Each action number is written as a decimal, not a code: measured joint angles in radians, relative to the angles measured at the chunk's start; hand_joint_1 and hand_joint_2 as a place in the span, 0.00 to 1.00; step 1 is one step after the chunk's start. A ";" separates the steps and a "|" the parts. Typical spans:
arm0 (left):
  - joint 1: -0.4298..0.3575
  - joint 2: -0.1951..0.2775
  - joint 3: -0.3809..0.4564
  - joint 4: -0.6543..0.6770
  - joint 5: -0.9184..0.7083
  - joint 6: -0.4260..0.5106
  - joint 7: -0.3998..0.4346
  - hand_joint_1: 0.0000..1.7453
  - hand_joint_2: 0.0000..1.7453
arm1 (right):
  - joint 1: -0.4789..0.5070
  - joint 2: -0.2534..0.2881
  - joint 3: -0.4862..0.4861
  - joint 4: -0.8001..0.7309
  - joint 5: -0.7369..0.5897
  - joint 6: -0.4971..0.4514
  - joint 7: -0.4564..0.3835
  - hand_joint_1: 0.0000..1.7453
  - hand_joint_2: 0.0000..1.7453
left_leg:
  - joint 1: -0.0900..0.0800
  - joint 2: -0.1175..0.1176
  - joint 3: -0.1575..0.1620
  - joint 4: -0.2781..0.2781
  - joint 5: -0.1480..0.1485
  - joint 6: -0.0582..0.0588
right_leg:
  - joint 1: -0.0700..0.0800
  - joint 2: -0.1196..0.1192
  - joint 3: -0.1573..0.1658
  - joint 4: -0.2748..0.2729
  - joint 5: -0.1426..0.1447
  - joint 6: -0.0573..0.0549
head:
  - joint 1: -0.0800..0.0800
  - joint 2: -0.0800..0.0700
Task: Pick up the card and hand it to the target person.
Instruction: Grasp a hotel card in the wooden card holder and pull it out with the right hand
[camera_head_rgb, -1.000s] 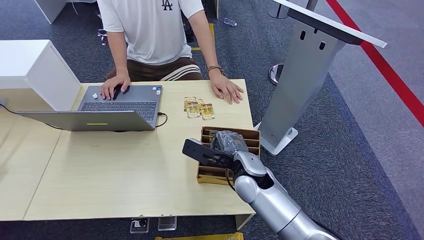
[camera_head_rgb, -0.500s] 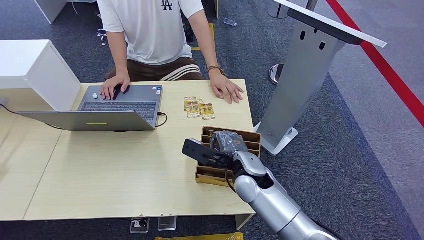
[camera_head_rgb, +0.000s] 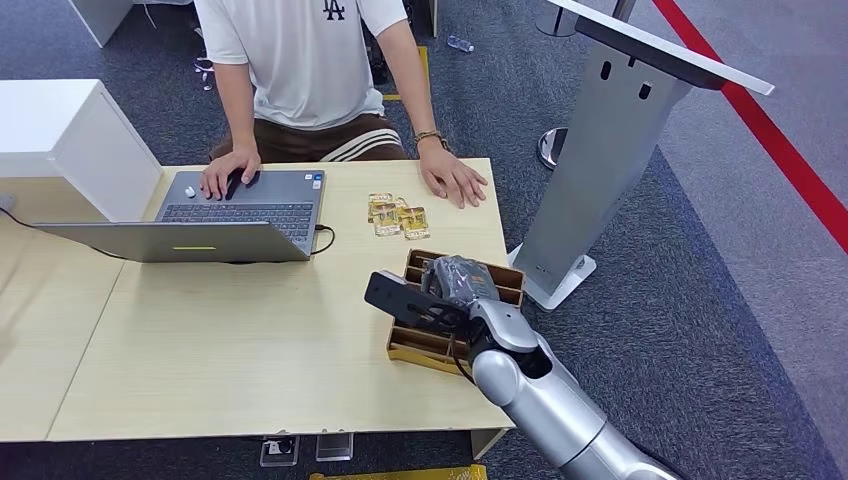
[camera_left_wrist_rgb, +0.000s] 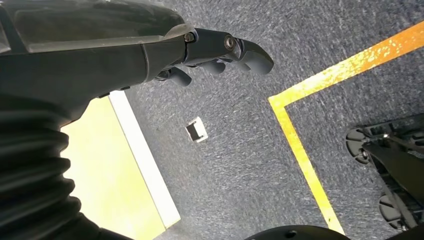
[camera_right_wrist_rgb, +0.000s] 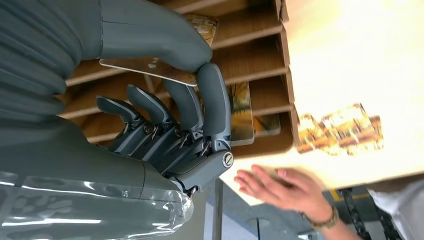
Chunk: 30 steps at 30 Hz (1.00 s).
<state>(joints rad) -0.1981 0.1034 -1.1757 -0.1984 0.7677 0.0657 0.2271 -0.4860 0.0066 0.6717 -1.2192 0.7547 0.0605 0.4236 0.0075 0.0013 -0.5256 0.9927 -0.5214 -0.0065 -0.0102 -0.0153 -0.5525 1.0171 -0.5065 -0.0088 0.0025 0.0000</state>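
My right hand hovers over a brown slotted card holder near the table's right edge. In the right wrist view my right hand pinches a card between thumb and a finger above the holder's slots. More cards stand in a slot. The person in a white shirt sits across the table, with one hand flat on it near the holder. My left hand hangs beside the table over the carpet and holds nothing.
Several loose cards lie on the table between the holder and the person. An open laptop sits at the left, with the person's other hand on it. A silver stand rises just right of the table.
My right hand has shifted slightly away from me, and the card holder has turned a little with it. The person has not moved.
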 joint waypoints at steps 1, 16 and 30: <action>0.002 0.001 0.000 0.000 0.002 0.000 0.000 0.00 1.00 | 0.001 -0.006 -0.003 -0.022 0.001 0.000 0.004 1.00 1.00 | 0.000 0.000 0.000 0.000 0.000 0.000 | 0.000 0.000 0.000 0.000 0.000 0.000 | 0.000 0.000; 0.025 0.006 0.001 0.000 0.019 0.004 -0.028 0.00 1.00 | 0.017 -0.089 -0.068 -0.410 0.005 -0.032 -0.044 1.00 1.00 | 0.000 0.000 -0.001 0.000 0.000 0.000 | 0.000 0.000 -0.001 0.000 0.000 0.000 | 0.000 0.000; 0.025 0.006 0.002 0.000 0.019 0.004 -0.035 0.00 1.00 | 0.018 -0.082 -0.064 -0.407 -0.045 -0.151 -0.236 1.00 1.00 | 0.000 0.000 -0.002 0.000 0.000 0.000 | 0.000 0.000 -0.001 0.000 0.000 0.000 | 0.000 0.000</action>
<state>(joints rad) -0.1732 0.1098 -1.1738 -0.1984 0.7866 0.0702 0.1919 -0.4678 -0.0758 0.6082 -1.6266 0.7100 -0.0904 0.1879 0.0076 0.0012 -0.5274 0.9927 -0.5215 -0.0065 -0.0102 -0.0152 -0.5534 1.0172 -0.5065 -0.0088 0.0022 0.0000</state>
